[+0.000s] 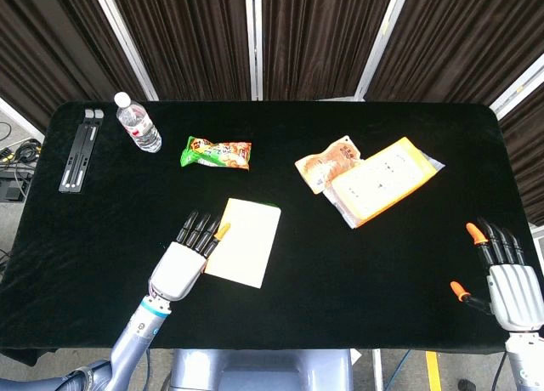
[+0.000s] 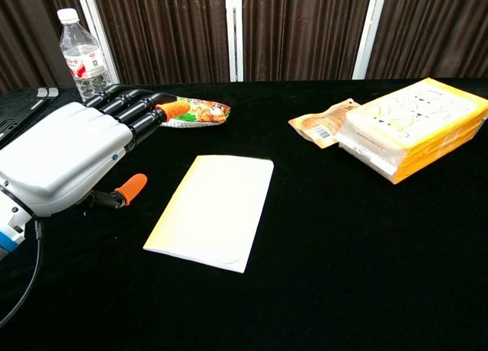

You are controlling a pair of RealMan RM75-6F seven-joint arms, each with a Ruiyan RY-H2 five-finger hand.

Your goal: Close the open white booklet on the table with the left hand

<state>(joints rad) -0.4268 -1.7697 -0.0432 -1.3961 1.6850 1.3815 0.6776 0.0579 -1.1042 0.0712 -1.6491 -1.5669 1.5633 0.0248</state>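
The fingers of the left hand are stretched out straight and a little apart, holding nothing; the hand hovers just beside the left edge of the white booklet, and no fingertip touches the cover. The booklet itself lies folded shut on the black table, near the front and left of centre, its pale cover up and, in the chest view, its fold seeming to run along the left side.

Going left to right across the rest: a black bar-shaped tool at the far left edge, a water bottle next to it, a green snack packet behind the booklet, then an orange pouch overlapped by a yellow-and-white pack, all well apart from the booklet. At the far right the right hand hovers with its fingers straight and spread, empty.

The task looks done or nearly so. The main risk I see is the cover springing back up if the fold has not been pressed flat. A careless withdrawal could also drag the light booklet sideways on the cloth.
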